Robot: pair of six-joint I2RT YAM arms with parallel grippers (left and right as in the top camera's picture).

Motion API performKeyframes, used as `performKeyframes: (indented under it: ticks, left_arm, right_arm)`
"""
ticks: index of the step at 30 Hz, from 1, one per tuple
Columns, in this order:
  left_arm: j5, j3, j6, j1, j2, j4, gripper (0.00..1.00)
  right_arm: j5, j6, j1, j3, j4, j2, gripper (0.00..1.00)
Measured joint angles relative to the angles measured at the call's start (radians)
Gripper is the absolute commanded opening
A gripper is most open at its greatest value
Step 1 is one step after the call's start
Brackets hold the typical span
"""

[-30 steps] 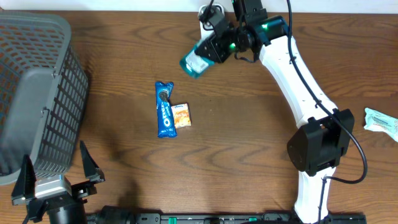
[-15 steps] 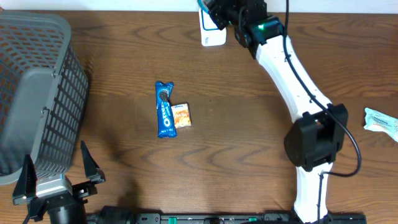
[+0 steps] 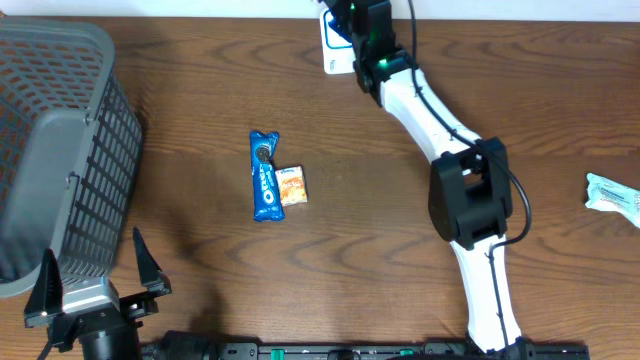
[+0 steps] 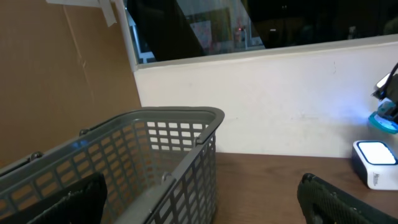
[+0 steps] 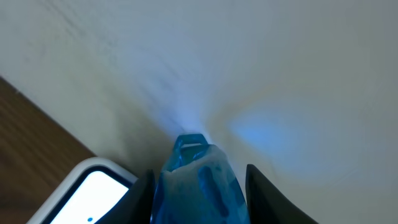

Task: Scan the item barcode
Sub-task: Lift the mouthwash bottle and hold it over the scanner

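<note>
A translucent blue packet (image 5: 199, 169), the item, sits between the dark fingers of my right gripper (image 5: 200, 190), which is shut on it in the air. Close behind it is the white wall, lit with a blue glow. The white scanner (image 5: 87, 193) with its lit window lies just below and to the left. Overhead, the right gripper (image 3: 347, 12) is at the table's far edge over the scanner (image 3: 340, 56), and the arm hides most of the packet. My left gripper (image 3: 92, 258) stands open and holds nothing at the front left, beside the basket.
A grey mesh basket (image 3: 55, 150) fills the left side. A blue Oreo pack (image 3: 265, 175) and a small orange packet (image 3: 292, 186) lie mid-table. A pale green packet (image 3: 612, 195) lies at the right edge. The left wrist view shows the basket rim (image 4: 180, 118) and the scanner (image 4: 375, 163).
My right arm has swung the blue packet from the scanner's left side up to the far edge above it. The left arm has not moved.
</note>
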Motion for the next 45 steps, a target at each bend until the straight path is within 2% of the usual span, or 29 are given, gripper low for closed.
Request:
performKeyframes:
  ticks: [7, 12, 20, 36, 38, 45]
  left_arm:
    - [0.0, 0.0, 0.0, 0.0, 0.0, -0.024, 0.98]
    - [0.0, 0.0, 0.0, 0.0, 0.0, -0.025, 0.98]
    - [0.0, 0.0, 0.0, 0.0, 0.0, -0.025, 0.98]
    - [0.0, 0.0, 0.0, 0.0, 0.0, -0.025, 0.98]
    - [0.0, 0.0, 0.0, 0.0, 0.0, -0.025, 0.98]
    - [0.0, 0.0, 0.0, 0.0, 0.0, -0.042, 0.98]
  right_arm:
    - [0.025, -0.045, 0.043, 0.0, 0.07, 0.054, 0.11]
    - [0.078, -0.136, 0.067, 0.0, 0.117, 0.095, 0.08]
    - [0.142, -0.237, 0.068, 0.0, 0.106, 0.1, 0.08]
    - [0.201, -0.306, 0.074, 0.0, 0.042, 0.1, 0.08]
    - [0.206, -0.306, 0.076, 0.0, 0.042, 0.1, 0.04]
    - [0.317, -0.329, 0.111, 0.0, 0.073, 0.1, 0.01]
